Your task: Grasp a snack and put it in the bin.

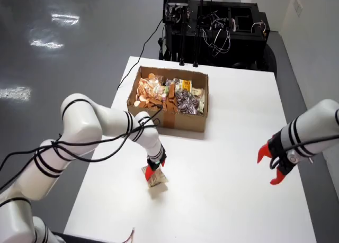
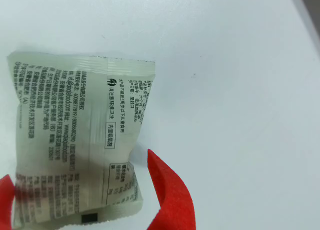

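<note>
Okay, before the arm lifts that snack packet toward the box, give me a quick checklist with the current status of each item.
1. Fingers on both sides of the snack packet: ok.
2. Fingers pressing firmly on the packet: cannot tell.
3. Packet lying on the white table: ok.
4. Cardboard box open on top: ok.
5. Room left in the box: cannot tell, it already looks heaped with snacks.
6. Second arm's gripper away from the route to the box: ok.

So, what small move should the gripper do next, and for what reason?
Probably close the fingers. In the wrist view the red fingertips stand on both sides of the snack packet, with a gap on the right one. The packet lies on the table, away from the cardboard box.
</note>
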You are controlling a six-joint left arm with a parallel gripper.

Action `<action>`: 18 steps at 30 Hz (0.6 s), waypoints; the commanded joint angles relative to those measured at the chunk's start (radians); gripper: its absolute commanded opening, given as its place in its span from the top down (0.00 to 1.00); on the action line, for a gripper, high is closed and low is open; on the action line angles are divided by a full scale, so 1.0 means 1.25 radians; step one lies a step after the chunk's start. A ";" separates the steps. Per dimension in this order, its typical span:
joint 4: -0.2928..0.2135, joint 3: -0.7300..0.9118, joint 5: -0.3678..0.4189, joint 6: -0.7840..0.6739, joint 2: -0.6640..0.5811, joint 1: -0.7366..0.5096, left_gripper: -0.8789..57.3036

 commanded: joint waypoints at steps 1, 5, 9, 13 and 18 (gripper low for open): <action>0.001 -0.010 -0.001 0.003 0.017 0.000 0.10; 0.001 -0.018 -0.004 0.003 0.032 0.000 0.11; 0.001 -0.022 -0.012 0.000 0.042 0.000 0.13; 0.001 -0.024 -0.016 -0.004 0.047 0.001 0.18; -0.001 -0.026 -0.015 -0.003 0.050 0.002 0.29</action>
